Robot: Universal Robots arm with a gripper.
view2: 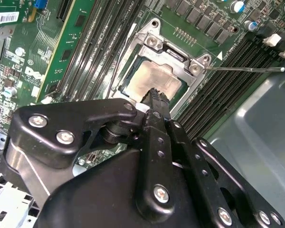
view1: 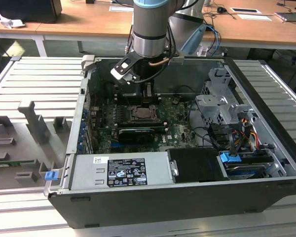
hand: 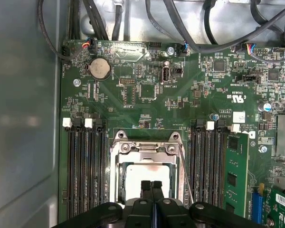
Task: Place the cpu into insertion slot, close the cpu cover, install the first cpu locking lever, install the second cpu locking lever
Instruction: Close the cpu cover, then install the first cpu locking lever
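The cpu (hand: pixel 147 172) lies flat in the insertion slot (view1: pixel 143 114), its pale metal face (view2: pixel 156 80) showing through the window of the cpu cover (hand: pixel 147 154). The cover's silver frame (view2: pixel 173 54) lies down around the chip. My gripper (hand: pixel 151 186) hangs just above the chip's near edge, fingers shut together with nothing between them. In the second wrist view the fingertips (view2: pixel 156 97) overlap the chip. A thin locking lever (view2: pixel 242 69) sticks out sideways over the memory slots; a second one (hand: pixel 185 175) runs beside the socket. In the exterior view the gripper (view1: pixel 149 96) stands over the socket.
Long black memory slots (hand: pixel 85 166) flank the socket on both sides, one holding a green module (hand: pixel 235 171). Cables (hand: pixel 190 28) hang along the case wall beyond the board. A black card (view1: pixel 135 133) and the drive cage (view1: pixel 222 106) sit nearby inside the case.
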